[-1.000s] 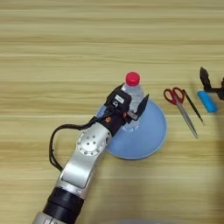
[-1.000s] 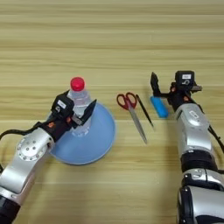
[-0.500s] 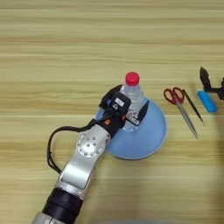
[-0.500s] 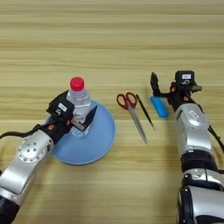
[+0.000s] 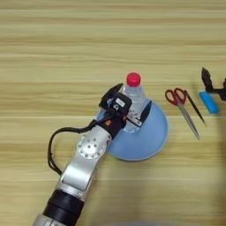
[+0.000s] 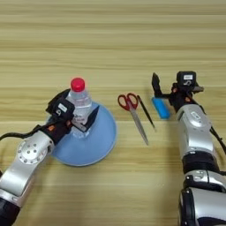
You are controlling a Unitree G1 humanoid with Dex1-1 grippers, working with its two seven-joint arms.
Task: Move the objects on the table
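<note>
A clear bottle (image 5: 134, 95) with a red cap stands upright near the centre of the round light-blue plate (image 5: 148, 141). My left gripper (image 5: 129, 106) is open, one black finger on each side of the bottle's lower body. To the right, the red-handled scissors (image 6: 133, 110) lie on the table (image 6: 110, 39), blades pointing toward me. A blue block (image 6: 160, 108) lies just to the right of them. My right gripper (image 6: 164, 88) hovers open at the block's far end, holding nothing.
The left forearm runs from the bottom left corner up to the plate, with a black cable looping beside it. The right arm comes up along the right edge. Bare wood stretches across the far half of the table.
My left gripper has opened wider and come down a little, loosening from the bottle, which stays upright on the plate. The right arm, scissors and block have not moved.
</note>
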